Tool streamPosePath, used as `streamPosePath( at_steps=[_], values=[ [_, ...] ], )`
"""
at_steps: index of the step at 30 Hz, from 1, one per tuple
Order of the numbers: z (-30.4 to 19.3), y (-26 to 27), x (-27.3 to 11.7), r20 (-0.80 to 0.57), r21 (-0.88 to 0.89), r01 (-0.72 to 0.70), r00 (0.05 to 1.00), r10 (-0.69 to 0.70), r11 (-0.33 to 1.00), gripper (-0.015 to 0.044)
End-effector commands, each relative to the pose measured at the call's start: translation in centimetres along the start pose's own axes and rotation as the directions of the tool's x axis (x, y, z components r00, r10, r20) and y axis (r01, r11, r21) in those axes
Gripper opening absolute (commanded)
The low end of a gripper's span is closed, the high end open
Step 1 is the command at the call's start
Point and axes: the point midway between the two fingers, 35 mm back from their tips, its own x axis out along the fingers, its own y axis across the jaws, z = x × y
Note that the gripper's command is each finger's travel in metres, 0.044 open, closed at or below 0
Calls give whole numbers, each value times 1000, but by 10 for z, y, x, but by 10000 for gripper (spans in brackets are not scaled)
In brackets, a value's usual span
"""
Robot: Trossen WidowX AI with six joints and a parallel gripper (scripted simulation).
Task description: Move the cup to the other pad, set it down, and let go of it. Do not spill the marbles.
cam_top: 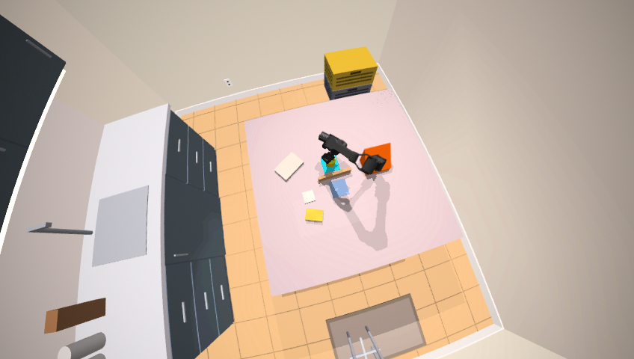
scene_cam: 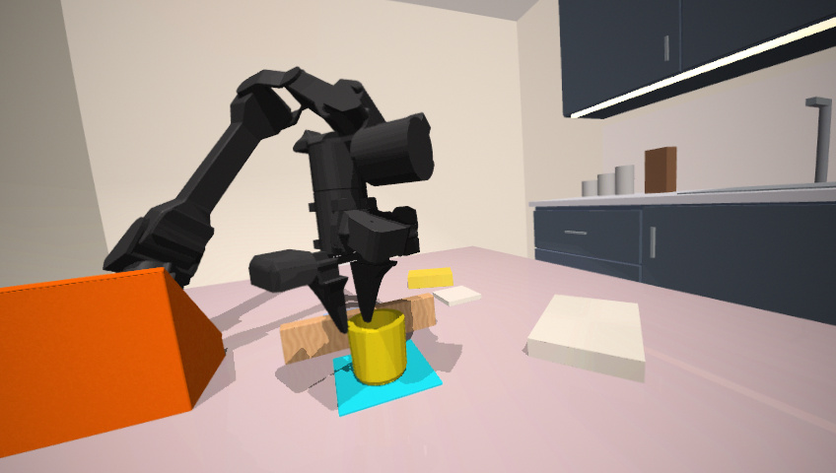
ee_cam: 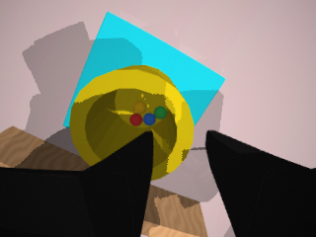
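The yellow cup (cam_top: 330,163) (scene_cam: 378,354) (ee_cam: 116,81) stands upright on the cyan pad (cam_top: 330,170) (scene_cam: 421,375) (ee_cam: 163,59). Several marbles lie inside it: a red marble (ee_cam: 135,119), a blue marble (ee_cam: 149,118), a green marble (ee_cam: 160,113) and an orange one. My gripper (scene_cam: 356,326) (ee_cam: 179,138) is open. In the wrist view one fingertip is over the cup's mouth and the other is outside its rim, with the cup's wall between and no grip on it. The light blue pad (cam_top: 340,188) lies on the other side of the wooden bar and holds no cup.
The wooden bar (cam_top: 334,175) (scene_cam: 311,341) (ee_cam: 178,214) stands between the two pads. An orange block (cam_top: 383,153) (scene_cam: 88,357) is near the arm's base. A cream slab (cam_top: 288,166) (scene_cam: 587,328), a small white tile (cam_top: 308,196) (scene_cam: 457,295) and a yellow block (cam_top: 314,215) (scene_cam: 430,278) lie farther off.
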Motion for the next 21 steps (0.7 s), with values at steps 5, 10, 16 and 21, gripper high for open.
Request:
streamPosePath(
  at_steps=[5, 10, 16, 21],
  values=[
    [0, 0, -18, 8, -7, 1, 1000, -1, 1000, 147],
    [-2, -1, -20, 7, -6, 1, 1000, -1, 1000, 147],
    [-2, -2, -16, 1, 2, -3, 1000, 3, 1000, 304],
    [-1, -1, -20, 2, 1, -2, 1000, 2, 1000, 435]
  ],
)
